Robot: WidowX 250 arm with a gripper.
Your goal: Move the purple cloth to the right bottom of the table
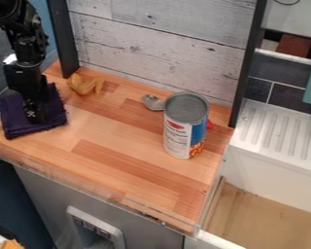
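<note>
You have the pincer [36, 115] down at the purple cloth [17, 124], which lies rumpled by the left edge of the surface [112, 163]. You look to be at the grasping step, but whether the pincer is released or clenched on the fabric, I cannot tell. Make sure of the grip, then lift enough that no fold drags. Just right of the cloth, towards the back edge, lies a yellowish bent object [87, 85]; keep clear of it. Carry rightwards along the front part, passing in front of the spoon [153, 102] and the upright can [184, 126], which a trailing corner could tip. Lower and release at the bottom right corner.
</note>
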